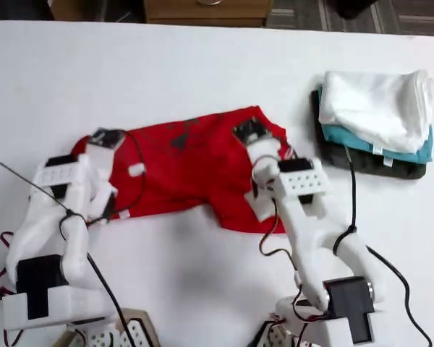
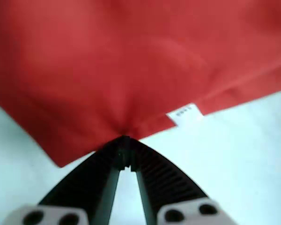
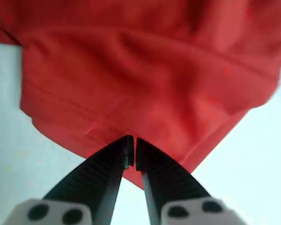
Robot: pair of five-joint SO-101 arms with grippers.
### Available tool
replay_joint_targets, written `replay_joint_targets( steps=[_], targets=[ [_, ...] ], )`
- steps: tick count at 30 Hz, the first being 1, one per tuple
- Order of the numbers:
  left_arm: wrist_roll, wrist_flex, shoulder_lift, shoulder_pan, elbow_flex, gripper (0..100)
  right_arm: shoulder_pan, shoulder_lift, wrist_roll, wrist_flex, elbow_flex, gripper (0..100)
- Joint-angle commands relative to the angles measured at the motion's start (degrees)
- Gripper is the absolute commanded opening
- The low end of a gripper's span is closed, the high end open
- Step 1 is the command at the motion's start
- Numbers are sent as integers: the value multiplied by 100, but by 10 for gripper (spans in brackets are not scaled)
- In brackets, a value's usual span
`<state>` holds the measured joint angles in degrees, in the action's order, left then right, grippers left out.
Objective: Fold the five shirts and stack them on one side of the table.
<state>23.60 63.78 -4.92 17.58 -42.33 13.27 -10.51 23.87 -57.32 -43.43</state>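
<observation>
The red shirt (image 1: 195, 166) is lying in the middle of the table (image 1: 202, 65), with its long axis going from left to right. The left gripper (image 2: 125, 140) is pinching the near edge of the shirt toward its left end, and its jaws are pressing together on the cloth. The right gripper (image 3: 131, 140) is doing the same at the near right corner, its jaws also closing tight on the hem. From both pairs of fingers the whole shirt is lying on the far side, so I am judging that the next move is carrying the near edge away over the body, both arms together, to make a fold across the short direction.

The stack of folded shirts (image 1: 376, 116) is sitting at the far right, well apart from the red shirt; the right arm is the nearer one to it.

A small white label (image 2: 185, 114) is sticking out just beside the left fingertips. Its print is too small to read. A dark print (image 1: 181, 137) on the shirt is not legible either.
</observation>
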Motion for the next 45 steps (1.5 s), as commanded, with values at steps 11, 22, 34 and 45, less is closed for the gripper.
replay_joint_targets(
  steps=[11, 22, 34, 45],
  targets=[
    [-35, 62, -422, -853, -268, 26, -101, -242, 853, 365, -1046, 18],
    [-53, -571, -1688, 211, 892, 25, 31, -971, -325, 365, 844, 18],
    [-1934, -730, 2462, 264, 4734, 25, 787, 2440, -325, -4, 3824, 18],
    [-2040, -88, 4897, 475, 7046, 25, 171, 3925, -316, 22, 4747, 18]
  ],
)
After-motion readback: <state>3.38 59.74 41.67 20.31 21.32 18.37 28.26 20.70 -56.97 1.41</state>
